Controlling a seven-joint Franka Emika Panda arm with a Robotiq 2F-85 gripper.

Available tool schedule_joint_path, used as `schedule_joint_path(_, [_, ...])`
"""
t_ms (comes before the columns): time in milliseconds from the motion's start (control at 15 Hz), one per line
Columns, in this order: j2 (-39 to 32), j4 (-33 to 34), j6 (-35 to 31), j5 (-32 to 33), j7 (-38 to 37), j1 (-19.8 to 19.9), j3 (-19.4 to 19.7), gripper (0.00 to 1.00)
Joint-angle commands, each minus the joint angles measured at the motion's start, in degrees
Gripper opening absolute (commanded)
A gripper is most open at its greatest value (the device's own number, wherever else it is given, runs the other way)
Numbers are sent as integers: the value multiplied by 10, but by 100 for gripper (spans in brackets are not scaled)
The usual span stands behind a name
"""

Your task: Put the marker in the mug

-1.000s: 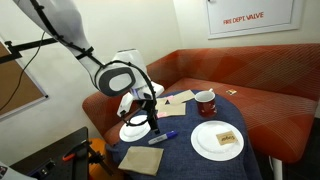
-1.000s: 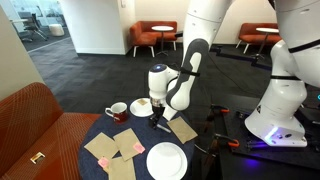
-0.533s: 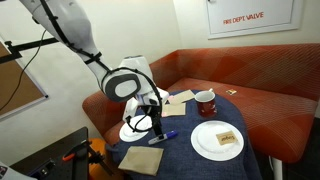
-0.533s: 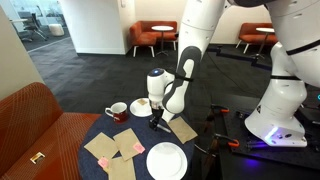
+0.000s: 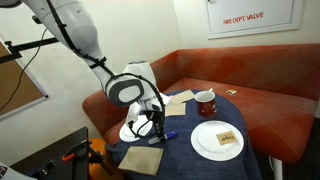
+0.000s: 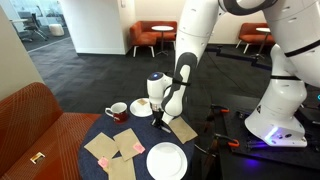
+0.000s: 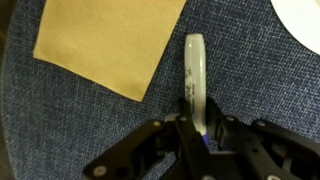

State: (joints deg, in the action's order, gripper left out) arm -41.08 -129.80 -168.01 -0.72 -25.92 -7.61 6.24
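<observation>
the marker (image 7: 194, 75) lies flat between the tool's (image 7: 199, 128) tips.

The gripper (image 7: 198, 130) straddles the marker (image 7: 194, 70) near its middle — tan napkin (image 7: 105, 40) just beside.

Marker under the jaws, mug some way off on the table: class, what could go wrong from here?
1. The jaws straddle the marker near its middle, but on lifting it may still tilt or slip out.
2. The mug stands some way off on the table, so a badly held marker might drop on the way or miss the rim.
</observation>
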Motion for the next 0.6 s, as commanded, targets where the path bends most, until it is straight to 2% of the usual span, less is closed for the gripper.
schedule_joint_path(0, [4,6,13,-19,20,-19,15,2])
schedule_joint_path(67, [10,2,13,-18,20,-22,18,5])
schedule_joint_path(400, [73,-31,29,-16,14,-43,41,5])
schedule_joint_path(533, [108,-40,57,-17,27,-29,28,5])
